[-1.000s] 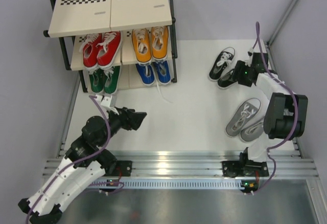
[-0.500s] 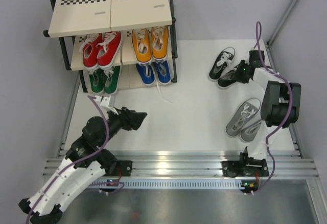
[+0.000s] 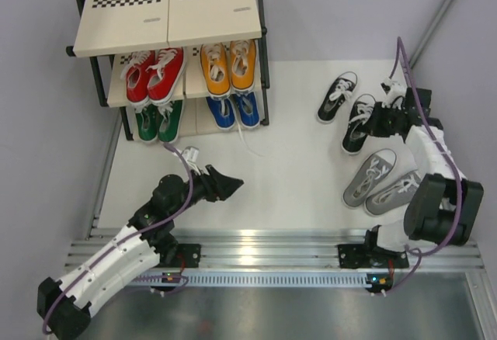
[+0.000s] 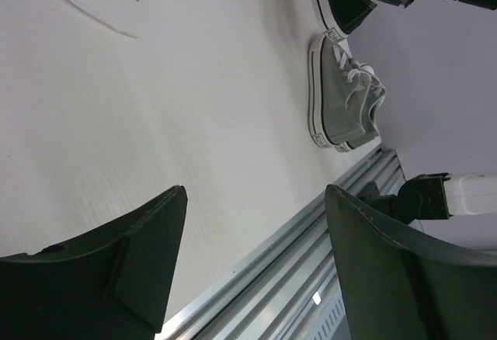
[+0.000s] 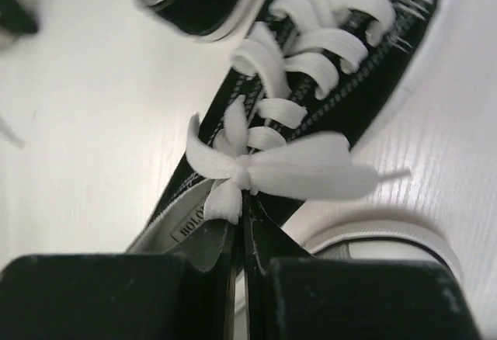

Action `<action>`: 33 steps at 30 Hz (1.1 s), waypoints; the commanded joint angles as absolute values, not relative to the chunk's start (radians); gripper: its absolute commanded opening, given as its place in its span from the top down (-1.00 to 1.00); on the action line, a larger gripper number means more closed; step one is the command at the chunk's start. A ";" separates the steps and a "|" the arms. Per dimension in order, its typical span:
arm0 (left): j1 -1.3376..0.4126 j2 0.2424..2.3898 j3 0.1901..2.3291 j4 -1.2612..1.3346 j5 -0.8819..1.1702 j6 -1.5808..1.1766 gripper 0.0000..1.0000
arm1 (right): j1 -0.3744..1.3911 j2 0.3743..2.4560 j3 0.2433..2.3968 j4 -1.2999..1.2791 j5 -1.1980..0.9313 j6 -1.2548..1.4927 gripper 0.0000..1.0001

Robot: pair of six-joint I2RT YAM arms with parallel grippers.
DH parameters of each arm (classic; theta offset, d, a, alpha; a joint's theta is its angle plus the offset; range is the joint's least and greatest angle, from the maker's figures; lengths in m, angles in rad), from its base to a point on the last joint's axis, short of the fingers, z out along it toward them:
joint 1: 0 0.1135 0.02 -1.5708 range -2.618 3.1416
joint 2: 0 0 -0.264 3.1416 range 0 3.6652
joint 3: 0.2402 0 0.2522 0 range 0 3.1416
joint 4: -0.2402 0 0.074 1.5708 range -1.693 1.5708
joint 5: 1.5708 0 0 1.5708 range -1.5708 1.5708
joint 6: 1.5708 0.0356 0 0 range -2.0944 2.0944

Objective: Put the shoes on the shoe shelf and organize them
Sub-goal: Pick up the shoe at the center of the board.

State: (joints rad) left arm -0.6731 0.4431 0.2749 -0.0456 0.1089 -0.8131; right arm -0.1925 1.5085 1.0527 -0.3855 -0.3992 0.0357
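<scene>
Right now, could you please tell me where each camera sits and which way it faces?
Top external: above and behind the bases, looking down at the shoe shelf; left arm and right arm show.
Left wrist: on the left arm, looking low toward a grey shoe; open jaws show.
Right wrist: close above the black shoe; shut jaws grip it.
Shared: top and left wrist both show the grey shoe.

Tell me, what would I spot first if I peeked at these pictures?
The bright canvas sneakers jump out: a red pair and an orange pair on the middle board of the black-framed beige shoe shelf at the back left, with a green pair and a blue pair below. On the right, the right arm's tool is pinched shut on one black canvas sneaker, and a grey pair lies nearer the arm bases.
</scene>
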 commanded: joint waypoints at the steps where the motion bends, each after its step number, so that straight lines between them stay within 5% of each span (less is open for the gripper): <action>1: -0.673 0.518 0.262 0.233 0.198 -0.893 -0.54 | -0.209 1.304 1.068 -0.552 -0.783 -0.380 1.00; 8: -0.673 0.714 0.294 0.402 0.308 -0.925 -0.57 | -0.016 1.194 1.068 -0.962 -0.968 -0.889 1.00; 18: -0.686 0.744 0.336 0.437 0.331 -0.933 -0.61 | 0.369 1.199 1.066 -0.916 -1.002 -0.928 1.00; 33: -0.689 0.678 0.262 0.436 0.361 -0.948 -0.62 | 0.431 1.259 1.146 -0.778 -1.028 -0.808 1.00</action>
State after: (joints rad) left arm -0.6838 0.6998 0.2775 0.3672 0.3443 -0.9531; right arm 0.4171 1.2663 1.0817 -0.8909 -0.9367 -0.8478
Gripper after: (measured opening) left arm 0.809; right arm 0.013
